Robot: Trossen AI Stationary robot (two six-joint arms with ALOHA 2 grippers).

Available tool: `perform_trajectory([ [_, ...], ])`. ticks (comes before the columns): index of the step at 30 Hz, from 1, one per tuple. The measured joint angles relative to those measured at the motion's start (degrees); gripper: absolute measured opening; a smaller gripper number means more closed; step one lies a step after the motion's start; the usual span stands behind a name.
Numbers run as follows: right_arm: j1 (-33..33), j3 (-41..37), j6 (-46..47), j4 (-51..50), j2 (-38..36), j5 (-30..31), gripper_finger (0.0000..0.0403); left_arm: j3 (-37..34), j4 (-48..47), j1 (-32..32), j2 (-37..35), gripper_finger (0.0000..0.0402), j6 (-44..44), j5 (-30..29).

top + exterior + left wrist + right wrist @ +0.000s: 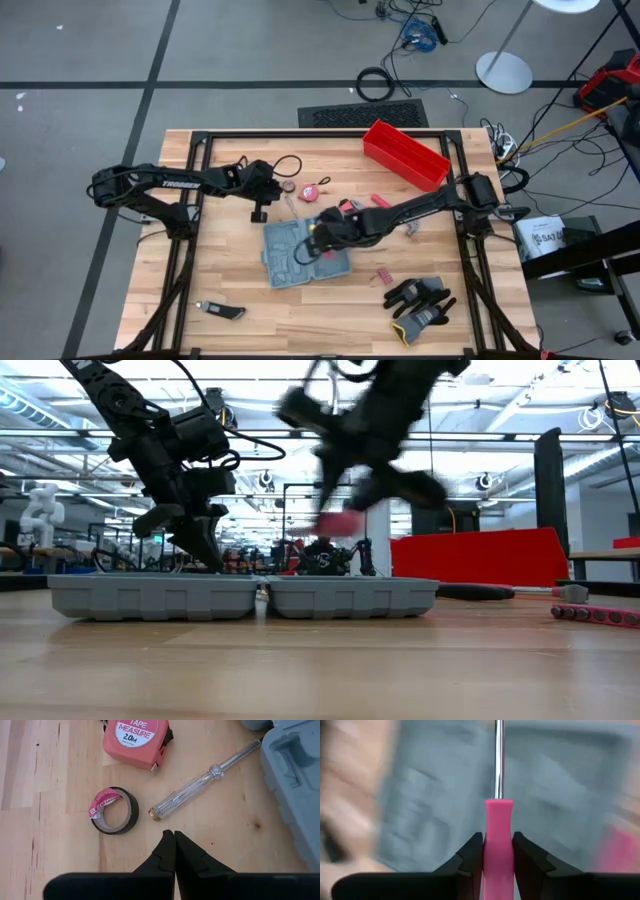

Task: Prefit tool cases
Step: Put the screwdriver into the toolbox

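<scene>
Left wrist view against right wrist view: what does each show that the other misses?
Only the left wrist view shows the pink tape measure, the roll of black electrical tape, the clear-handled tester screwdriver and the shut left gripper above bare wood. Only the right wrist view shows the right gripper clamped on a pink-handled screwdriver. Both show the open grey-blue plastic tool case.
</scene>
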Motion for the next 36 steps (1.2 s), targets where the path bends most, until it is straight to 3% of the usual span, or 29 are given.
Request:
perform_trajectory([
  [5, -1.0, -0.2, -0.6, 3.3, 4.2, -3.3, 0.0075, 0.0, -0.4, 0.0, 0.0, 0.0002, 0.0, 0.0],
  [17, 0.4, -0.2, 5.0, 6.3, 4.2, -8.4, 0.0075, 0.0, -0.2, 0.0, 0.0, 0.0002, 0.0, 0.0],
  [30, 1.1, -0.2, 5.9, 2.5, 4.2, -8.1, 0.0075, 0.0, -0.2, 0.0, 0.0, 0.0002, 0.1, 0.0],
  [36, 1.1, -0.2, 5.7, -8.9, 2.5, -8.1, 0.0075, 0.0, -0.2, 0.0, 0.0, 0.0002, 0.0, 0.0],
])
